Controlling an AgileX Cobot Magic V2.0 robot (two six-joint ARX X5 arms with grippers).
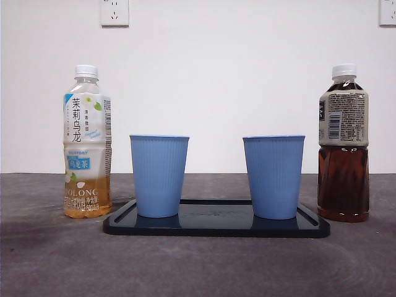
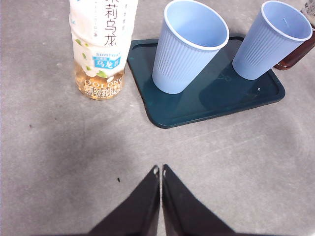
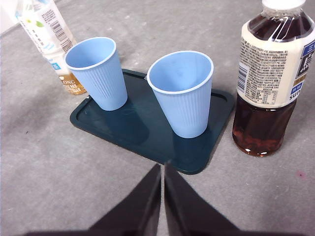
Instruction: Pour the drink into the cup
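Grey, faintly mottled worktop [image 1: 49,266], matte, running back to a plain white wall [image 1: 216,80] with a socket plate [image 1: 114,12] high up and part of a second socket plate [image 1: 388,12] at the upper corner. On the worktop, centred in the front view, a dark teal tray [image 1: 216,228], flat and shallow-rimmed, glossy enough to mirror the cups. Two ribbed blue cups upright on the tray, well apart: left cup [image 1: 159,175] and right cup [image 1: 273,176], both empty as seen from the wrist views. Just beside the tray's left end, off it, a jasmine oolong bottle [image 1: 87,142] with a white cap, upright, pale amber drink low in it. Just beside the tray's right end, off it, a dark tea bottle [image 1: 343,145], white-capped, upright, filled up to its shoulder. Left end effector [image 2: 159,170] above bare worktop near the oolong bottle and tray, jaws pressed together, holding nothing. Right end effector [image 3: 162,167] above bare worktop in front of the tray, near the dark tea bottle, jaws likewise pressed together and empty. Soft shadows across the grey surface.
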